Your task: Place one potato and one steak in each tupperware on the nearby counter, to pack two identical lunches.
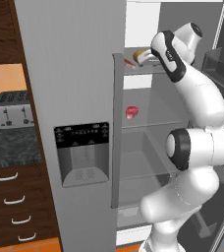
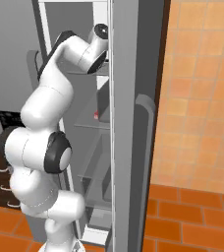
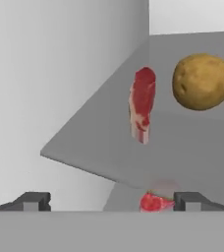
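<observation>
Fridge (image 1: 70, 74): your landmark. Its right door stands open, so the glass shelves inside are reachable; the left door, with the dispenser panel (image 1: 82, 152), is shut.
Arm (image 1: 202, 108): it rises in front of the open fridge and bends in toward the upper shelf (image 1: 143, 69), presumably to collect food there.
Surface (image 1: 8, 145): the dark speckled worktop lies left of the fridge, over drawers with curved handles. You will have to carry each item out and over to it.
Toaster (image 1: 12, 109): silver, stands on the surface left of the fridge. Not a target.
Tupperware: I cannot place either tray from here; expect them further along the surface, away from the fridge.
Potato (image 3: 201, 81): on the upper fridge shelf, just beside a steak.
Steak, upper shelf (image 3: 142, 103): lies beside the potato, apart from it.
Steak, lower shelf (image 1: 132, 111): rests one shelf down in the fridge, seen through the glass.
Hand (image 3: 112, 202): fingers spread fully wide, gripping nothing, well short of both items. Judged: packing not yet begun; you need to close in on one item first.
</observation>
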